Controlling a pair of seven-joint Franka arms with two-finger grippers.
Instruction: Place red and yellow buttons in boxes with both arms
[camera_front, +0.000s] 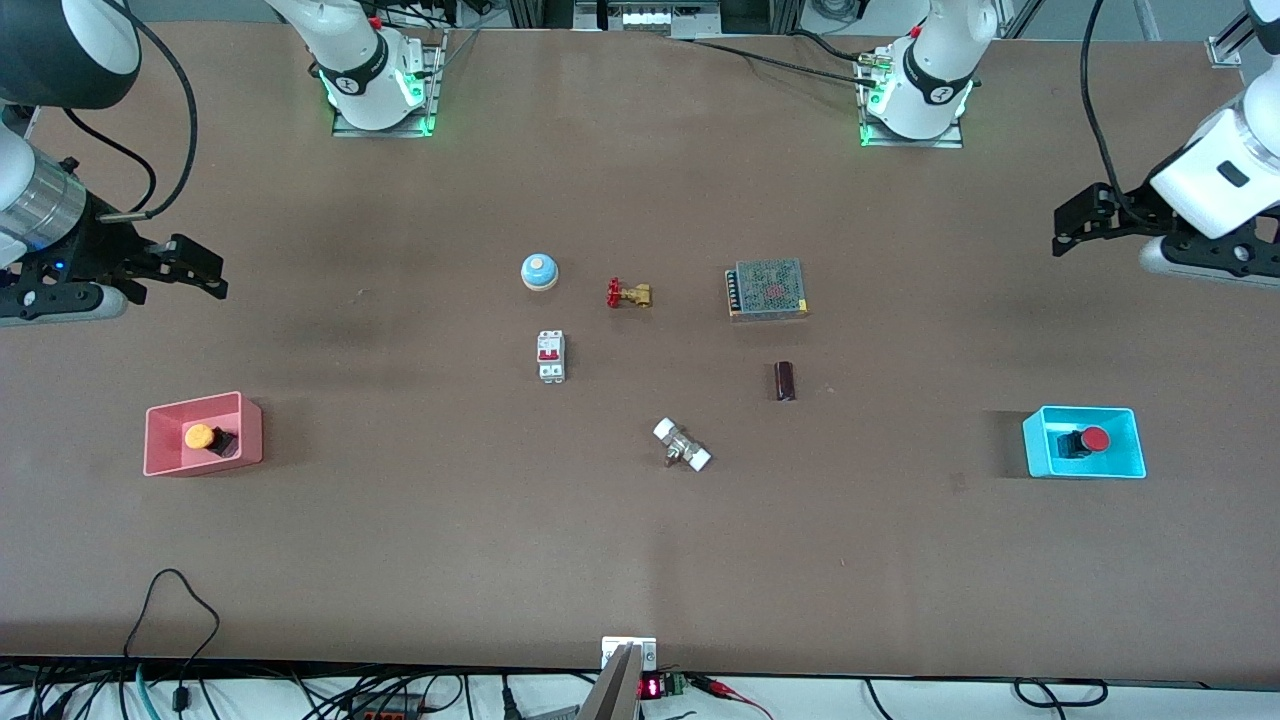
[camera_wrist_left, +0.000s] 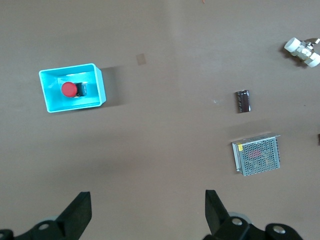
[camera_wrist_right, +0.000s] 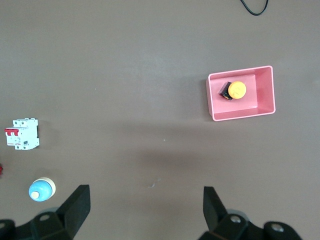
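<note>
The orange-yellow button (camera_front: 199, 436) lies in the pink-red box (camera_front: 200, 466) toward the right arm's end of the table. It shows in the right wrist view (camera_wrist_right: 236, 90) inside that box (camera_wrist_right: 210, 102). The red button (camera_front: 1095, 438) lies in the cyan box (camera_front: 1085, 469) toward the left arm's end, and shows in the left wrist view (camera_wrist_left: 69, 89) inside that box (camera_wrist_left: 100, 86). My right gripper (camera_front: 205, 272) is open and empty, raised over bare table beside the pink-red box. My left gripper (camera_front: 1075, 222) is open and empty, raised over bare table beside the cyan box.
In the middle of the table lie a blue-and-white bell (camera_front: 539, 271), a red-handled brass valve (camera_front: 628, 294), a white circuit breaker (camera_front: 551, 356), a mesh-covered power supply (camera_front: 767, 290), a small dark block (camera_front: 785, 381) and a white-ended fitting (camera_front: 682, 445).
</note>
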